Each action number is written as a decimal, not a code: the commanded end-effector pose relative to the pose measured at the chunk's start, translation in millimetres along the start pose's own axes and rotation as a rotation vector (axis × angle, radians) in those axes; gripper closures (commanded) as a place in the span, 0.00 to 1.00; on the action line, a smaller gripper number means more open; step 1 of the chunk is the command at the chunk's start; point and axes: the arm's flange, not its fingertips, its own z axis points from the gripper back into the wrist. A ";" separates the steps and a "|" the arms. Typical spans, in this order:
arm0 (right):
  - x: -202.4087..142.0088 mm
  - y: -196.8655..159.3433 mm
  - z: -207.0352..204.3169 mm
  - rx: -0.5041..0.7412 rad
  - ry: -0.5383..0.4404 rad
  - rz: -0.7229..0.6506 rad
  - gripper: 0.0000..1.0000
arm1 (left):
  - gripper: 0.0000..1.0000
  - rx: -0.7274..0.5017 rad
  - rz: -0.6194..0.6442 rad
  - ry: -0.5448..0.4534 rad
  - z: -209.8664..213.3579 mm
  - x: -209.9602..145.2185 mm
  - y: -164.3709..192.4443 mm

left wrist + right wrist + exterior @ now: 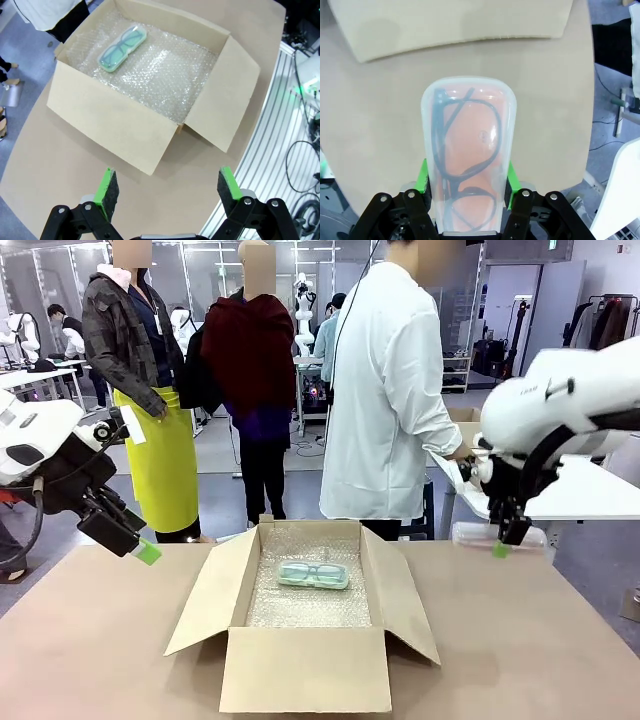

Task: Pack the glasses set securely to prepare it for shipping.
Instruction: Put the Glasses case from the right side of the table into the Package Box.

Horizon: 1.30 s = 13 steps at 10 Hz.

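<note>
A mint green glasses case lies inside the open cardboard box on bubble wrap, towards the far side; from the left wrist it shows as the mint case in the box. My right gripper hangs above the table right of the box, shut on the pink glasses case. In the right wrist view the pink case, dark spectacles inside, sits squeezed between the green pads of the right gripper. My left gripper hovers left of the box; its left-wrist view shows it open and empty.
The box flaps stand spread to both sides and the front; one flap lies ahead of the held case. A person in a white coat stands at the far edge behind the box. Bare tabletop lies right and left of the box.
</note>
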 end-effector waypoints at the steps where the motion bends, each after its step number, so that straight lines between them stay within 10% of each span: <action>1: 33.0 13.4 11.9 -0.009 0.048 -0.051 0.67 | 0.00 -0.010 -0.003 -0.017 0.0 -0.6 0.4; 8: 239.3 53.1 4.3 0.020 0.034 -0.040 0.67 | 0.00 -0.010 -0.003 -0.017 0.0 -0.6 0.4; 13: 313.2 51.3 -67.0 -0.017 0.086 -0.067 0.67 | 0.00 -0.010 -0.003 -0.017 0.0 -0.6 0.4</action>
